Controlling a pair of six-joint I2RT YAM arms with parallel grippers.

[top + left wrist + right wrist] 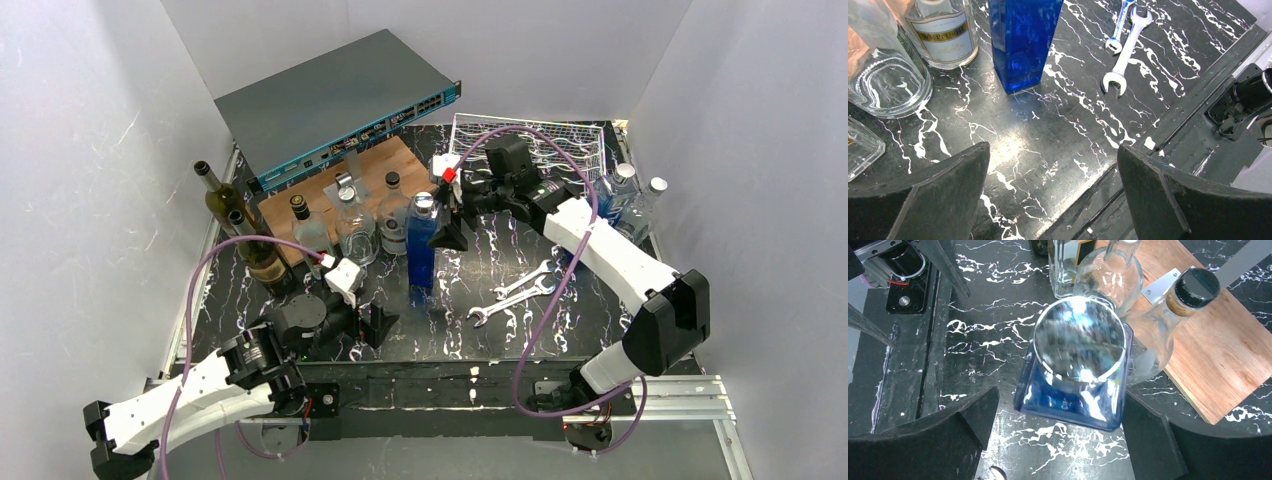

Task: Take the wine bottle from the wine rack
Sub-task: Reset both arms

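Top view: switch box (340, 105) sits upper centre-left, at the back. Board (385, 165) lies just in front of it, w/ a few bottles (352, 225) along its front edge. Wine rack (545, 148) is upper right, right of the box. Two more bottles (625, 190) stand by the rack's right side, near the frame's right edge. Tall bottle (421, 255) stands upright mid-frame on the table (450, 340), in front of the board & apart from the rack. Two wrenches (1127, 50) lie side by side to its right. Two long-necked bottles (225, 208) stand at far left.

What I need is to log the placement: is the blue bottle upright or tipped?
Upright. The blue bottle stands on its base on the table, cap up, off the wine rack.
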